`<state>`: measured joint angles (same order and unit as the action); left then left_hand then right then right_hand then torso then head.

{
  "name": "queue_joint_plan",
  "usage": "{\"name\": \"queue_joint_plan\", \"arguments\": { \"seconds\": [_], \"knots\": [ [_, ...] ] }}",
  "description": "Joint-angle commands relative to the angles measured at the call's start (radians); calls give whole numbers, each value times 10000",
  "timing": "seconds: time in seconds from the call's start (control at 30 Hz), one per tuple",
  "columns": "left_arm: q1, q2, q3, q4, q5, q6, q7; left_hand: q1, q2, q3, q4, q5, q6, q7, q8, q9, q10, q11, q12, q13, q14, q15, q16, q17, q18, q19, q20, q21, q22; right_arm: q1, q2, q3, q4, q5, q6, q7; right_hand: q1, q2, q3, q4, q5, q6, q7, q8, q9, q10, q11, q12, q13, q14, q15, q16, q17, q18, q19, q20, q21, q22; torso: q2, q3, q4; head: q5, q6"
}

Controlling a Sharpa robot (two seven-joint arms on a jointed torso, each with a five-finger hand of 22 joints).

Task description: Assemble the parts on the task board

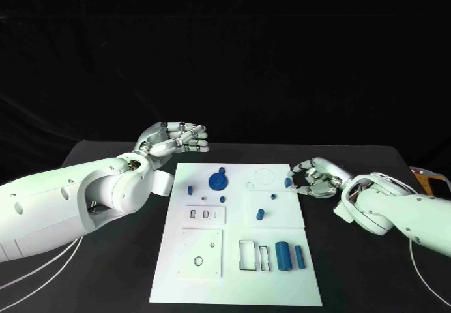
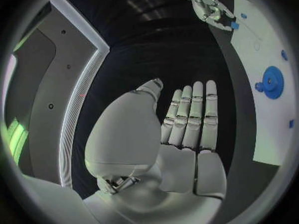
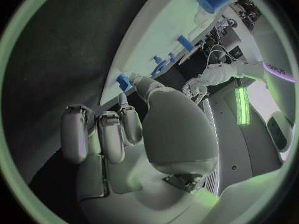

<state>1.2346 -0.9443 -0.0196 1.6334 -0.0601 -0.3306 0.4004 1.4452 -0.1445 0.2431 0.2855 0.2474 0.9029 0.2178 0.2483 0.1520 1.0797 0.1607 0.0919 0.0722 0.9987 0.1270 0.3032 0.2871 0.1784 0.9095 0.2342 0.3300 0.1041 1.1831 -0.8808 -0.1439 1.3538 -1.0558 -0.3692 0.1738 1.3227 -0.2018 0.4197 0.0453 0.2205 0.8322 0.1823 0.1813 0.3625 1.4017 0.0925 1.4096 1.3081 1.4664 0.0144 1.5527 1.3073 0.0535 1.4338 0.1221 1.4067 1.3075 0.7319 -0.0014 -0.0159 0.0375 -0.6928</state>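
Observation:
The white task board (image 1: 193, 257) lies in the middle of the black table. On it are a blue gear (image 1: 218, 179), several small blue parts such as one (image 1: 261, 213) near the middle, and two blue cylinders (image 1: 282, 255) near its front right. My right hand (image 1: 315, 177) hovers at the board's far right edge with its fingers curled. A small blue part (image 3: 122, 80) sits at its thumb tip, pinched against a finger, and appears at the fingertips (image 2: 233, 25) in the left wrist view. My left hand (image 1: 178, 138) is raised left of the board's far corner, fingers straight (image 2: 190, 119), holding nothing.
The board carries raised white plates with slots and holes (image 1: 202, 251) on its left half and a dark rectangular outline (image 1: 246, 254) near the cylinders. An orange-edged object (image 1: 427, 179) lies at the table's right edge. White cables (image 1: 38, 274) trail at the front left.

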Motion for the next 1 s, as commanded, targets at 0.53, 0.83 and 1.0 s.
{"name": "queue_joint_plan", "arguments": {
  "seconds": [0.53,0.83,1.0],
  "knots": [
    [6,-3,7,28,38,103,26,22,-8,63,13,-48,-2,60,-7,-8,6,63,-15,-9,2,-35,-67,41,53,24,32,-49,-27,-77,340,0,-191,-298,-208,-239,-206,307,298,-10,-91,326,-27,177,74,217,11,202,758,893,72,9,1974,-44,89,59,109,1104,-14,-1,0,96,-49],
    [6,-7,7,25,38,99,7,22,-8,63,13,-48,-2,60,-7,-8,6,63,-15,-9,2,-35,-67,41,53,24,32,-49,-27,-97,437,0,-262,-385,-333,-326,-233,512,712,-119,-319,741,-154,356,116,279,-102,252,817,901,-23,16,2006,-56,136,-18,146,1162,-17,4,-10,80,-39],
    [6,-7,7,26,37,104,-8,31,9,80,14,-44,1,57,-8,-7,7,65,-22,-11,3,-32,-71,49,52,26,32,-49,-30,-106,458,0,-291,-385,-352,-356,-245,609,879,-166,-460,819,-188,390,122,278,-136,246,809,895,-54,8,1977,-52,128,-50,129,1154,-22,8,-6,71,-48]
  ]
}}
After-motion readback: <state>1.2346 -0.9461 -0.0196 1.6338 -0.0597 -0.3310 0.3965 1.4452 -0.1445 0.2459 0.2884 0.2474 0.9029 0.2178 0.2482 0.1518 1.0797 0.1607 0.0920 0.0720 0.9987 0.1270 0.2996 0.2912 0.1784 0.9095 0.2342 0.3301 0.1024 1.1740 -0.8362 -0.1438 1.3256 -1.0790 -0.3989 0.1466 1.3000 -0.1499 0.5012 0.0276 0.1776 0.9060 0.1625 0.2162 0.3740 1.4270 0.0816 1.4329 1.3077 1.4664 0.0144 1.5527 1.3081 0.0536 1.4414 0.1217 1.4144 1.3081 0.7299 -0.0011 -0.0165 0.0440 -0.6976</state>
